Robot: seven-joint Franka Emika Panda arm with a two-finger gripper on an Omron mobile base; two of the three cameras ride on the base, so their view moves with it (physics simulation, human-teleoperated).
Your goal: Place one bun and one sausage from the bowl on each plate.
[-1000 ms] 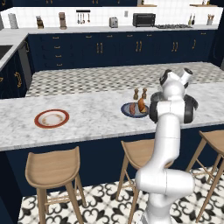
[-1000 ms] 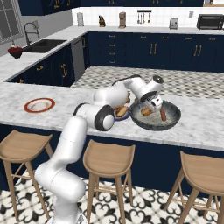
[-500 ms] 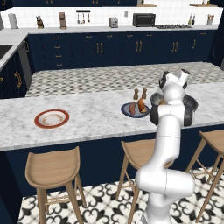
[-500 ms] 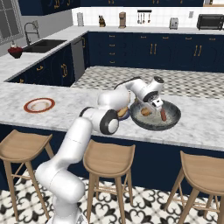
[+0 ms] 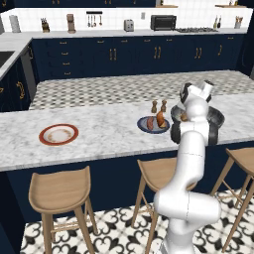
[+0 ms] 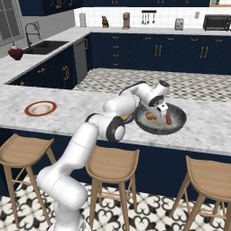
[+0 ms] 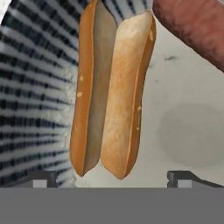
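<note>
The claw (image 6: 159, 109) hangs low over the big dark bowl (image 6: 177, 127) on the bench (image 6: 81, 108). Its two tips (image 7: 186, 178) stand wide apart and hold nothing. Between the tips, in the hand view, a bun (image 7: 111, 89) lies in the bowl. The bun is split down the middle and pale inside. A sausage (image 7: 192, 27) lies just beside it, near one end.

From the right base view, one bun (image 6: 150, 116) and one sausage (image 6: 168, 118) lie in the bowl, a little apart.

The blue plate (image 5: 153, 124) sits just beside the bowl, with a bun and a sausage on it. Two small brown shakers (image 5: 158, 106) stand near that plate. The orange plate (image 5: 58, 134) sits well apart, far along the bench.
</note>
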